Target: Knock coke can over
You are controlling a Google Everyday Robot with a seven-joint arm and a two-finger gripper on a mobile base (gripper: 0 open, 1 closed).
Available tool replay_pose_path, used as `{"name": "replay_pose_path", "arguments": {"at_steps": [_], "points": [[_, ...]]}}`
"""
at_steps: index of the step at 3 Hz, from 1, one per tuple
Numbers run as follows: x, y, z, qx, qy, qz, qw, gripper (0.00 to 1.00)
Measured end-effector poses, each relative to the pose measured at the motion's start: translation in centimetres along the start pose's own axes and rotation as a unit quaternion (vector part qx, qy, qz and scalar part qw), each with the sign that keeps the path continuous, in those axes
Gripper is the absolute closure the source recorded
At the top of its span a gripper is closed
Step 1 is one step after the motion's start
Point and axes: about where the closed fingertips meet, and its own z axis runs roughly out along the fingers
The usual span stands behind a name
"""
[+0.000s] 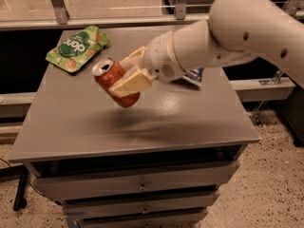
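The coke can [114, 83] is red with a silver top and pull-tab. It is tilted, top toward the upper left, and held in the air above the grey table [85, 127], with its shadow on the surface below. My gripper [127, 74] is shut on the coke can, its cream fingers [130, 83] clamped on either side of the can's body. The white arm reaches in from the upper right.
A green snack bag [78, 48] lies at the table's back left. A dark blue chip bag [194, 75] lies at the back right, mostly hidden behind the arm. Drawers [137, 186] sit under the table top. A rail runs behind the table.
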Motion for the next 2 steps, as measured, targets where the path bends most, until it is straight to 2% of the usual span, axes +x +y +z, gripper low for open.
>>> {"name": "replay_pose_path", "arguments": {"at_steps": [1, 2], "points": [[-0.8, 1.0, 0.5, -0.028, 0.097, -0.027, 0.9945, 1.00], [-0.7, 3.2, 3.2, -0.070, 0.199, -0.068, 0.9751, 1.00]]}}
